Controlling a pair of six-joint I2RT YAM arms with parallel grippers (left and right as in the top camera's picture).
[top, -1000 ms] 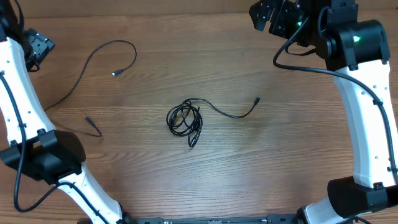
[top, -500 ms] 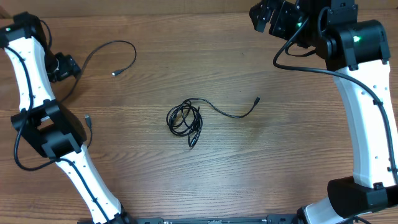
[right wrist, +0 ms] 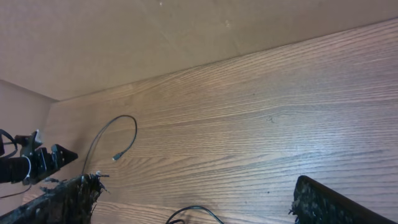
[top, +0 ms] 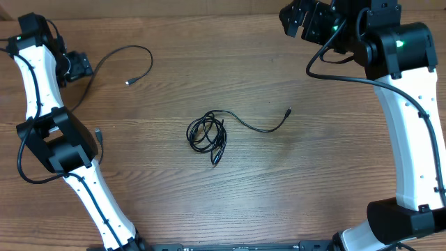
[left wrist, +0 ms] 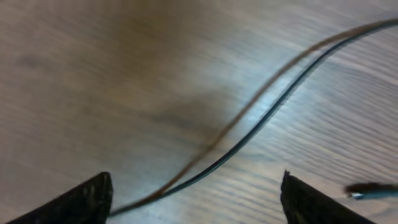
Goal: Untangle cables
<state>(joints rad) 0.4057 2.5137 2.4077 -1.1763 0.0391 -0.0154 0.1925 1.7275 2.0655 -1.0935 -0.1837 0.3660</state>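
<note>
The tangled coil [top: 207, 134] of black cables lies in the middle of the surface [top: 279, 181], with one tail [top: 261, 129] curving off to the right. A separate loose cable [top: 139, 50] arcs across the far left corner. The left pincer [top: 82, 67] hangs low just beside that strand's end with its fingers [left wrist: 87, 200] spread. The strand runs along the wood between them, and neither finger grips it. The right pincer [top: 296, 19] hovers at the far right edge, gaping wide and holding nothing, well apart from the coil. Bare wood lies all round the coil on every side.
</note>
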